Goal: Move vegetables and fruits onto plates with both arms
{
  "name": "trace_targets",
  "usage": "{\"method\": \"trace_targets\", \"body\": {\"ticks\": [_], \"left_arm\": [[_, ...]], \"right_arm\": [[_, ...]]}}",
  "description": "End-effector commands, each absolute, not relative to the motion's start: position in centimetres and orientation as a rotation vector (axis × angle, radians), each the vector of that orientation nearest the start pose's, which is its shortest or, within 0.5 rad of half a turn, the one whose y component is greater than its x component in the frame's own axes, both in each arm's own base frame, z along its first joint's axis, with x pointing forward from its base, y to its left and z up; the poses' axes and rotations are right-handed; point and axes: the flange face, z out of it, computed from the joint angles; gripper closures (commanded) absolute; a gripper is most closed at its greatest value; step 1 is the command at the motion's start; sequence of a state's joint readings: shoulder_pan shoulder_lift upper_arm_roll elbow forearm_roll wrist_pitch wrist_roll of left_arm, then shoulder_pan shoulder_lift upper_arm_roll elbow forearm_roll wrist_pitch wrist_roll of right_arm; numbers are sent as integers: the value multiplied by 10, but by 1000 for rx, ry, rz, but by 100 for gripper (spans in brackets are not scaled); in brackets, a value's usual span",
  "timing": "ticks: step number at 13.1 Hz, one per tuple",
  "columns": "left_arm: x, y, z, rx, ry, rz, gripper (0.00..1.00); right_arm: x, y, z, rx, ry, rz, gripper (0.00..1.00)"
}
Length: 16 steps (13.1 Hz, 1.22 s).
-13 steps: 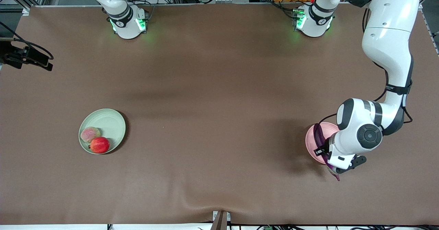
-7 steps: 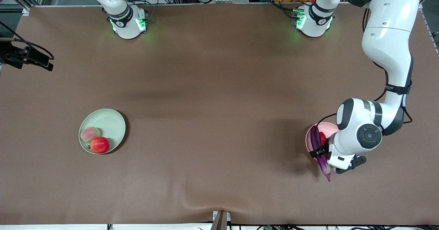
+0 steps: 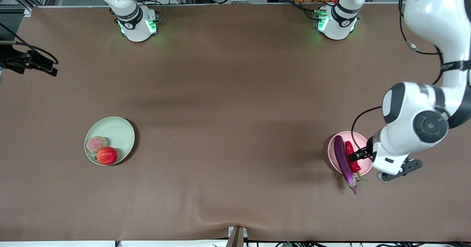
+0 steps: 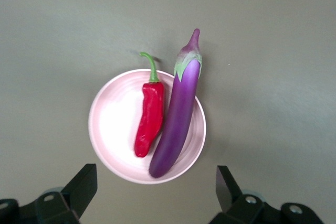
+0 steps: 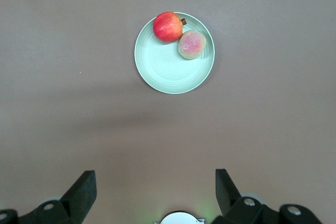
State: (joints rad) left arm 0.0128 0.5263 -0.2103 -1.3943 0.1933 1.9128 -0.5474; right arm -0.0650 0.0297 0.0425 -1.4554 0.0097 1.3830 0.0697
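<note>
eggplant (image 3: 344, 161) and chili pepper (image 3: 351, 156) laid side by side on pink plate (image 3: 332, 149), eggplant stem past rim | left gripper (image 4: 155, 188) held spread over it | pomegranate (image 3: 107, 155), peach (image 3: 96, 144) seated on green plate (image 3: 117, 131) | right gripper (image 5: 155, 188) spread, parked high

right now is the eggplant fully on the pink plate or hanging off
Hanging off. The eggplant lies across the pink plate beside the chili pepper, its green-capped stem end past the rim, over the table.
</note>
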Motion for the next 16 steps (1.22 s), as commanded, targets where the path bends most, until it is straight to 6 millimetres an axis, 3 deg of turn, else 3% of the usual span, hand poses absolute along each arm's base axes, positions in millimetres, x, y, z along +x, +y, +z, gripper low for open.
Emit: {"method": "trace_targets", "body": {"ticks": [1,3,5,9,14,16], "left_arm": [[678,-91,476,-3025,-380,-108,0],[663,-89,519,-3022,-378,-131,0],[643,-93,555,-3063,-386,-37,0],[608,-93,633,-3094,-317,-161,0],[569,-87,665,-3100,-186,-75,0],[562,-73,672,-3133,-113,-73,0]], "right_arm": [[537,-9,650,-3146,159,149,0],[538,-9,649,-3146,156,149,0],[538,-9,649,-3146,156,147,0],[539,-9,649,-3146,156,142,0],[539,-3,650,-3148,140,142,0],[539,-4,649,-3147,142,147,0]]}}
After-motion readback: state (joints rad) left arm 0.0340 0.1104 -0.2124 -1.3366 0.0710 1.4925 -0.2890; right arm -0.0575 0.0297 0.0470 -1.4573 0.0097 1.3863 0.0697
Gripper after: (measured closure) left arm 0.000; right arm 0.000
